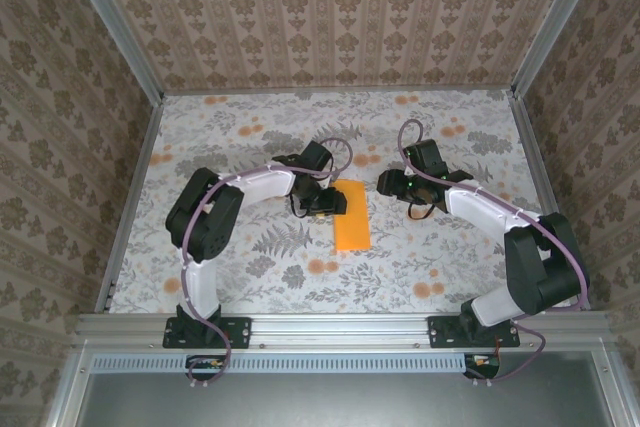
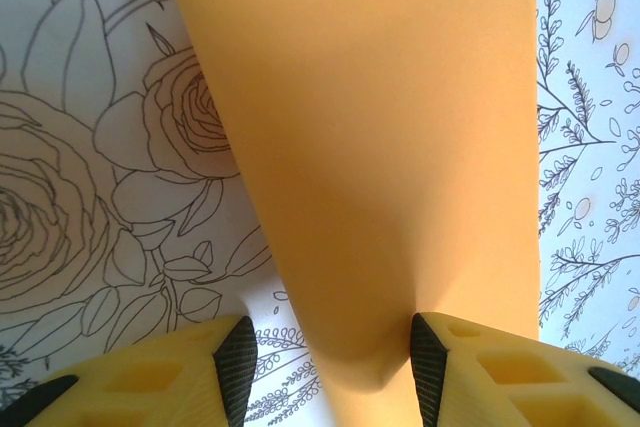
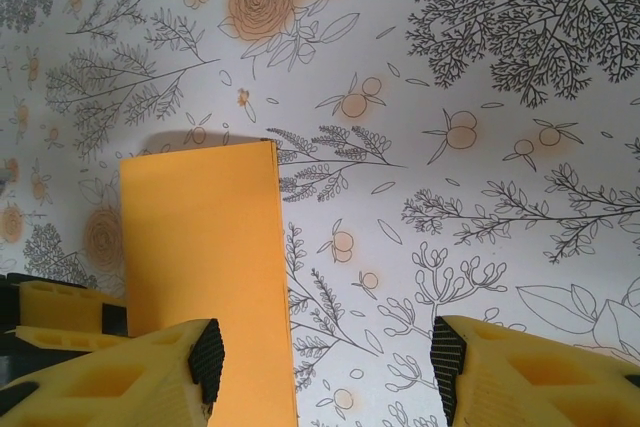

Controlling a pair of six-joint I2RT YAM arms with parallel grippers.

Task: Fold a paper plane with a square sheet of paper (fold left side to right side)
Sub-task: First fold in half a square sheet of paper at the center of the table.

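From above, your worktop [image 1: 270, 272] wears a pale cloth printed with grey leaves and orange flowers. Brown damask wallpaper [image 1: 330, 17] closes three sides, and an aluminium rail [image 1: 340, 325] runs along the near edge. The orange sheet of paper [image 1: 352, 222], folded to a narrow strip, lies near the worktop's middle. Your left tool [image 1: 322, 203] sits at its left edge. Your right tool [image 1: 393, 184] stands apart on the right.

At your left wrist, the paper bulges between the fingers [image 2: 237, 367]. The jaws are part-spread, with a gap beside one pad, so it is unclamped.

At your right wrist, the tool is released, jaws wide over bare cloth, with the paper flat alongside.
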